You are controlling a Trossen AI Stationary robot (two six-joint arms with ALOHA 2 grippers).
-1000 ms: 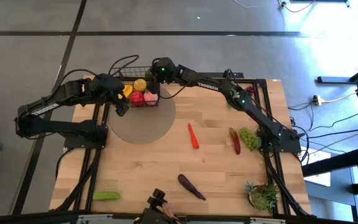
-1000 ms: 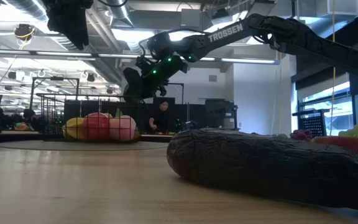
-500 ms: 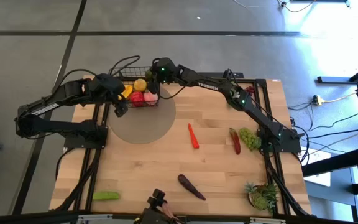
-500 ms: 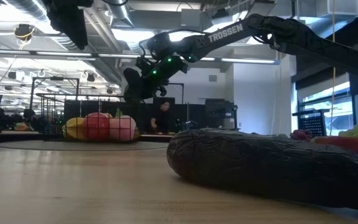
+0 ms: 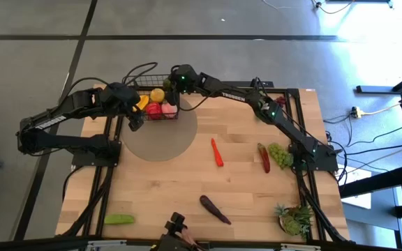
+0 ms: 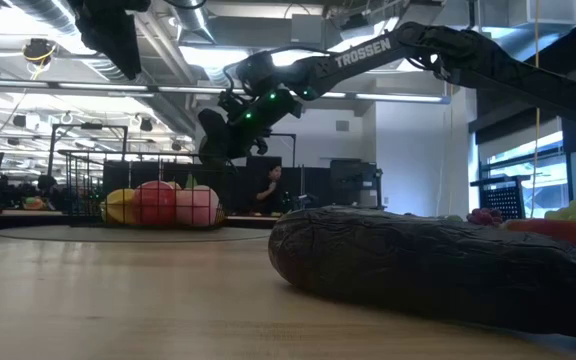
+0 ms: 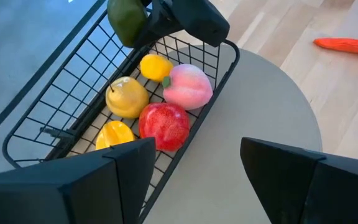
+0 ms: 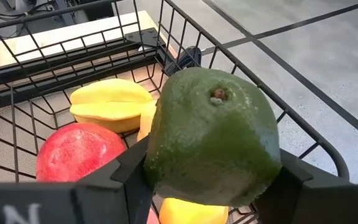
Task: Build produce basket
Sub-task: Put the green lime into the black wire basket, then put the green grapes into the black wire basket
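The basket (image 5: 158, 104) is a small black wire-mesh box and it stands at the far edge of the table, on a round grey mat. Inside it lie a red apple (image 7: 165, 125), a pink peach (image 7: 188, 86), a yellow pear (image 7: 127, 98), a small lemon (image 7: 155, 66) and one more yellow fruit (image 7: 115, 134), all close together and touching.

A green fruit (image 8: 211, 137), round with a small stem dimple, is held between the fingers of the right gripper (image 5: 174, 86), above the basket's end.

On the bare wood lie a red chili (image 5: 217, 152), another chili (image 5: 264, 158) beside green grapes (image 5: 279, 155), a dark eggplant (image 5: 215, 208) and a green cucumber (image 5: 119, 219) near the front edge.
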